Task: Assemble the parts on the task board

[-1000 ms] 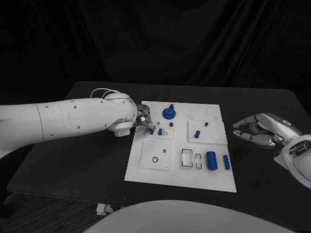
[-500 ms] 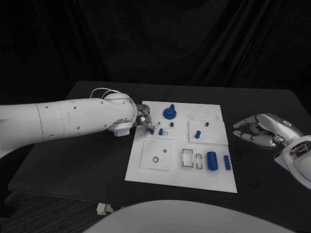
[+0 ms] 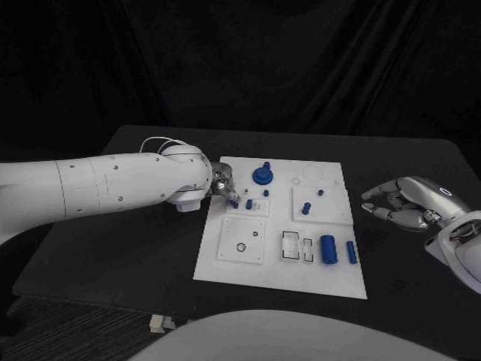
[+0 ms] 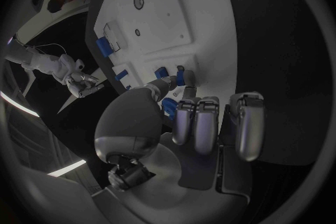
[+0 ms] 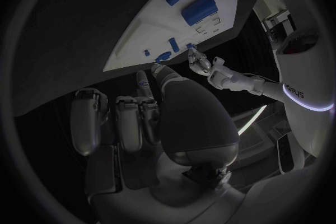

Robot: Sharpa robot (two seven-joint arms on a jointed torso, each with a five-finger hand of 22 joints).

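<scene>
From above, the left hand point(image 3: 221, 188) pinches a small blue peg point(image 3: 234, 201) at the far-left part of the white board point(image 3: 273, 267); the right hand point(image 3: 405, 203) hovers beside the board, curled, holding nothing. The left wrist view shows fingertips point(image 4: 183, 79) closing on the peg. It looks light, stiff and slippery: take its sides. The right wrist view shows thicker blue cylinders point(image 5: 198, 10).

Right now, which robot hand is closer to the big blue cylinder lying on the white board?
Right. The right hand hovers off the task board's right edge, close to the big blue cylinder. The left hand is at the board's far left part.
</scene>
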